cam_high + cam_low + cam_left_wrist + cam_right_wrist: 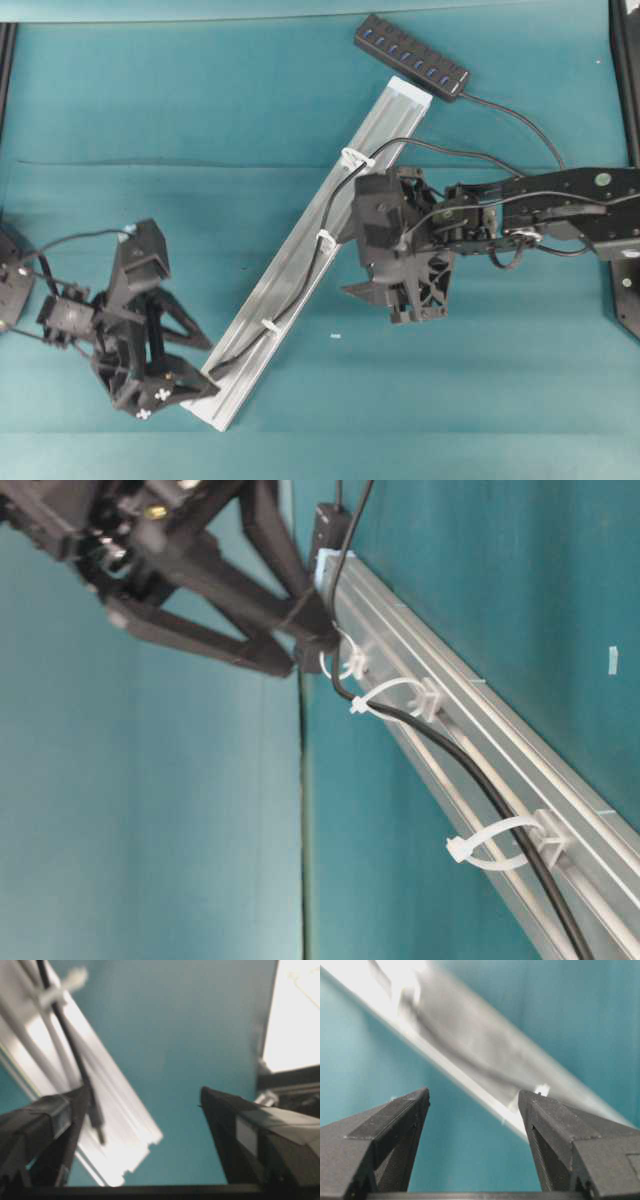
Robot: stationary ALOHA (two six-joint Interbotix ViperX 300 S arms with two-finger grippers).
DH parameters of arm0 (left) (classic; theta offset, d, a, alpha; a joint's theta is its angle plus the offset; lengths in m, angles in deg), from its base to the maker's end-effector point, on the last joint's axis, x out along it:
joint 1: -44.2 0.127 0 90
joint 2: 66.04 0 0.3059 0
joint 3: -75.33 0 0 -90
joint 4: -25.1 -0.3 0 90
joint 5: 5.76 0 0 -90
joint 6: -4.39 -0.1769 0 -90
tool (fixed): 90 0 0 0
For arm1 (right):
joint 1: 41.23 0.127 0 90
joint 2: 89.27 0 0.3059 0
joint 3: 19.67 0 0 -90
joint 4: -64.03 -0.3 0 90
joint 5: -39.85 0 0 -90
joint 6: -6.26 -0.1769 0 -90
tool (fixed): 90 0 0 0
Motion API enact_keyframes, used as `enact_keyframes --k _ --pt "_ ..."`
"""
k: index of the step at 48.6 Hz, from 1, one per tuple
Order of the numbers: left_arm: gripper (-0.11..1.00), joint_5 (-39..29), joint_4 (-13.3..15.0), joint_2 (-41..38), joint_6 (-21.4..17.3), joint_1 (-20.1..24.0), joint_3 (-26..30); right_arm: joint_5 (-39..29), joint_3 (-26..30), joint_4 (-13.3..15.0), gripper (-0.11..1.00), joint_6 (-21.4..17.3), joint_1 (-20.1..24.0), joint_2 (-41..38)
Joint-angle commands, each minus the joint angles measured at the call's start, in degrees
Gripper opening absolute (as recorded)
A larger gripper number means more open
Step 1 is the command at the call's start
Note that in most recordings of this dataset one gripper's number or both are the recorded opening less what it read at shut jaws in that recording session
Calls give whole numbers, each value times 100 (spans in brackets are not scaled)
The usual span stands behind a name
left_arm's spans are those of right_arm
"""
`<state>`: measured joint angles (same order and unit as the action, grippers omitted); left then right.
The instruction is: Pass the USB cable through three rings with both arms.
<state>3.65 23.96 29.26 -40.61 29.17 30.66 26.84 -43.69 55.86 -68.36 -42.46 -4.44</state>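
The thin black USB cable (300, 285) lies along the long silver aluminium rail (290, 300), threaded through all three small white plastic rings (327, 238). It looks light, limp and slick, best pinched just behind its plug (100, 1132). The left wrist view shows that plug, lower left. The left gripper (145, 1105) and right gripper (472, 1105) both gape wide, holding nothing.

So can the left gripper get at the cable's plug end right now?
Probably yes. The left gripper is open, and the plug lies bare on the rail just inside one finger, with nothing over it.
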Motion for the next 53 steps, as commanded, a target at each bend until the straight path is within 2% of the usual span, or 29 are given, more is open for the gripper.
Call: enact_keyframes --k 1,20,29,38,53 --pt "95 18 -18 264 -202 97 88 246 18 -9 81 -193 -18 202" --pt "95 18 -18 1749 -1160 712 -193 861 -501 -9 81 -940 -422 1195" --pt "92 18 -18 2364 -1547 826 -404 958 -835 -9 81 -1336 -536 1670" --pt "92 -79 -18 2804 -1942 984 -483 1134 -1169 0 81 -1468 -545 2101" --pt "91 -123 -18 3401 -2285 1274 -510 1283 -1644 -9 81 -1477 -571 2892"
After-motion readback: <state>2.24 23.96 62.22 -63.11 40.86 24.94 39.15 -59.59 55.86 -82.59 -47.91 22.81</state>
